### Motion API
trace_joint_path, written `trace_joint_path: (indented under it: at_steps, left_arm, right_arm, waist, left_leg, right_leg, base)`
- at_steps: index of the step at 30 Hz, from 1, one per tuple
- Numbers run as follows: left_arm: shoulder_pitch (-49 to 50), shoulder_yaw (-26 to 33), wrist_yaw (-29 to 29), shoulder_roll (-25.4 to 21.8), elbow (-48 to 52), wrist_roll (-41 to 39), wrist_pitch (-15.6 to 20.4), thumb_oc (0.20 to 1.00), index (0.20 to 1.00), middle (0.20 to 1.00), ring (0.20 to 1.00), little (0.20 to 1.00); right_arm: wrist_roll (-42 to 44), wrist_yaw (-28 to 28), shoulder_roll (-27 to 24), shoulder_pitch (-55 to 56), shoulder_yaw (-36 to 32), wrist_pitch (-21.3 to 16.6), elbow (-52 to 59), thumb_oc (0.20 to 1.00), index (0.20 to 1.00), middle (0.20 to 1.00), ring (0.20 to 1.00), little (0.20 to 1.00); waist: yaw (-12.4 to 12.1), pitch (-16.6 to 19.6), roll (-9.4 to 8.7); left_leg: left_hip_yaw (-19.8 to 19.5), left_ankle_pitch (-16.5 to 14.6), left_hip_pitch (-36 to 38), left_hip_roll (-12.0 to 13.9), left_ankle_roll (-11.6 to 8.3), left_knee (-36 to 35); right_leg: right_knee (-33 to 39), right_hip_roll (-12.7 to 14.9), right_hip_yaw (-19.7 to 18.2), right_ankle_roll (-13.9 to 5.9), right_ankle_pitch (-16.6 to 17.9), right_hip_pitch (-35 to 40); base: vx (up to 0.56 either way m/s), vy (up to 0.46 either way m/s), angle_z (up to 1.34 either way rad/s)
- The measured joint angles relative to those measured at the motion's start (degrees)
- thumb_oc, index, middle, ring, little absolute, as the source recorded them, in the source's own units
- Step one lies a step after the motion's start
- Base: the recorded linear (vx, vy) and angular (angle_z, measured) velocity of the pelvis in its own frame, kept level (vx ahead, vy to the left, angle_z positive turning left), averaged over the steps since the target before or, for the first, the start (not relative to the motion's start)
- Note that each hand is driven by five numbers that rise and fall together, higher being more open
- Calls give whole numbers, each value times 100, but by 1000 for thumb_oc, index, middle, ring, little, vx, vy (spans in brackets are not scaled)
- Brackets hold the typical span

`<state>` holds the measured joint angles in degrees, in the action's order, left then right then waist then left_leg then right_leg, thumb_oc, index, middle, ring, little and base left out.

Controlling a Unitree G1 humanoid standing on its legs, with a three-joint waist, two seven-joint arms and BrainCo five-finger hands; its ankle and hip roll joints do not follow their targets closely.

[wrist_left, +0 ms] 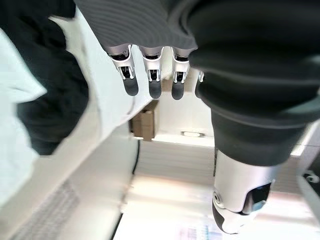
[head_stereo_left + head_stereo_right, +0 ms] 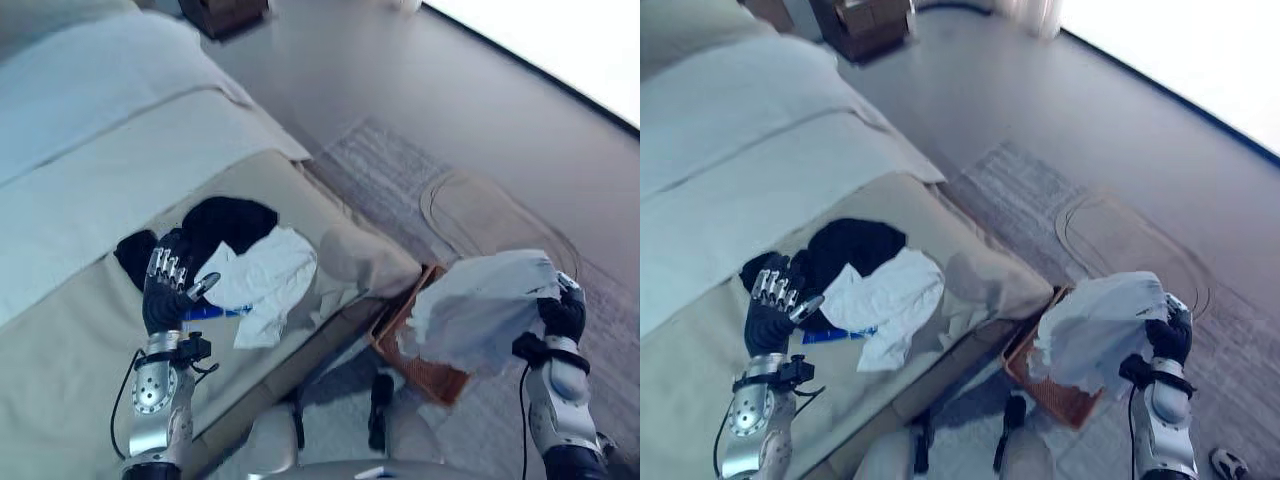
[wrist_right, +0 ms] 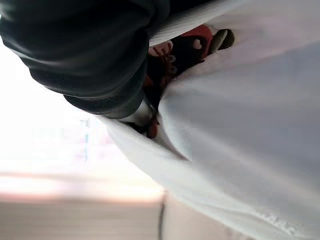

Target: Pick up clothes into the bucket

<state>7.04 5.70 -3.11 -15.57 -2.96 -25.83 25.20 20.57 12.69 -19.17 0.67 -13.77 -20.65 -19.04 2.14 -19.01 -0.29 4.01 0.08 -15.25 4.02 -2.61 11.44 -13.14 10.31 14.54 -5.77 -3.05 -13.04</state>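
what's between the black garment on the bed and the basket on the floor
In the left eye view, a white garment lies on the bed between the black garment and the basket.

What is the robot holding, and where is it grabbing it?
The right hand grips a crumpled white cloth by one bunched edge, above the brown woven basket. The left hand holds nothing.

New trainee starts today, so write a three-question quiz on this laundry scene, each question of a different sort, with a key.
1. True or false: the right robot hand holds a white garment over the brown basket.
2. Which clothes lie on the sofa beside the left robot hand?
A. a black garment and a white cloth
B. only a red towel
C. a pair of blue jeans
3. Fill in: the left robot hand's fingers are ____ and hold nothing.

Key
1. True
2. A
3. Straight
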Motion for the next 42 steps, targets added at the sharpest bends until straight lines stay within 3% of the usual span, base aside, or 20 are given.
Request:
trace_joint_path:
  at_steps: [8,13,18,28,35,36,37,38,39,42]
  left_arm:
    - [-260,-7,-358,-378,584,-16,193,1000,1000,1000,1000,1000]
    - [-223,-174,-513,-508,979,-27,333,1000,1000,1000,1000,1000]
    - [-212,-322,-721,-601,1047,-134,354,1000,1000,1000,1000,1000]
    - [-346,-621,-863,-812,1092,-216,422,1000,1000,1000,1000,1000]
    - [-343,-814,-862,-846,1103,-244,421,1000,1000,1000,1000,1000]
    - [-335,-851,-863,-868,1105,-246,421,1000,1000,1000,1000,1000]
    - [-302,-889,-863,-859,1105,-245,418,1000,1000,1000,1000,1000]
    - [-211,-912,-862,-811,1105,-245,417,1000,1000,1000,1000,1000]
    - [-227,-919,-862,-818,1121,-246,406,1000,1000,1000,1000,1000]
    - [-232,-927,-881,-896,1211,-245,410,1000,1000,1000,1000,1000]
  right_arm:
    - [-78,675,-52,-977,25,-39,-688,200,200,200,200,200]
    - [-91,1252,-582,-1854,136,-34,-1395,200,200,200,200,200]
    - [-84,1562,-764,-2426,403,-37,-2310,200,200,200,200,200]
    - [-64,1458,-785,-3081,951,84,-3687,200,200,200,200,200]
    - [-11,1308,-792,-3423,1375,309,-4536,200,200,200,200,200]
    - [-16,1278,-822,-3489,1421,314,-4690,200,200,200,200,200]
    - [-16,1272,-867,-3514,1443,344,-4760,200,200,200,200,200]
    - [-15,1271,-904,-3499,1443,358,-4764,454,454,454,454,454]
    - [-13,1273,-973,-3494,1435,362,-4854,1000,1000,1000,1000,1000]
    - [43,1281,-1106,-3554,1401,479,-5217,1000,1000,1000,1000,1000]
  waist:
    - [-152,-370,-47]
    - [-281,-464,16]
    - [-298,-500,46]
    - [-457,-498,79]
    - [-516,-437,251]
    - [-505,-427,263]
    - [-515,-410,299]
    - [-580,-339,415]
    - [-572,-306,468]
    - [-575,-275,489]
  left_leg:
    - [-25,-301,-1452,28,80,1046]
    - [-30,-309,-2379,68,72,1511]
    - [-83,-383,-2799,68,49,1842]
    - [-98,-594,-3463,162,-6,2571]
    - [-101,-643,-3684,133,-66,2583]
    - [-115,-701,-3811,53,-83,2900]
    - [-144,-846,-3876,73,67,3373]
    - [-163,-1079,-3764,95,135,3506]
    - [-100,-1283,-3769,43,85,3411]
    - [-99,-1274,-3840,-48,93,3440]
  right_leg:
    - [-1593,230,-188,195,-572,-1689]
    - [-2148,255,-300,251,-652,-2694]
    - [-2522,299,-334,302,-773,-3115]
    - [-3275,350,-420,416,-980,-3818]
    - [-3333,379,-482,293,-1047,-4051]
    - [-3297,417,-482,292,-1048,-4095]
    - [-3344,419,-487,289,-1045,-4131]
    - [-3398,390,-473,273,-1038,-4170]
    - [-3584,439,-590,267,-1056,-4280]
    - [-3586,492,-647,271,-1079,-4314]
  base:
    - [-89,8,4]
    - [-75,23,-4]
    - [8,16,4]
    - [7,-3,3]
    - [0,-3,-2]
    - [8,-3,3]
    - [7,-9,-17]
    - [12,-15,-10]
    - [10,-15,13]
    - [11,-13,30]
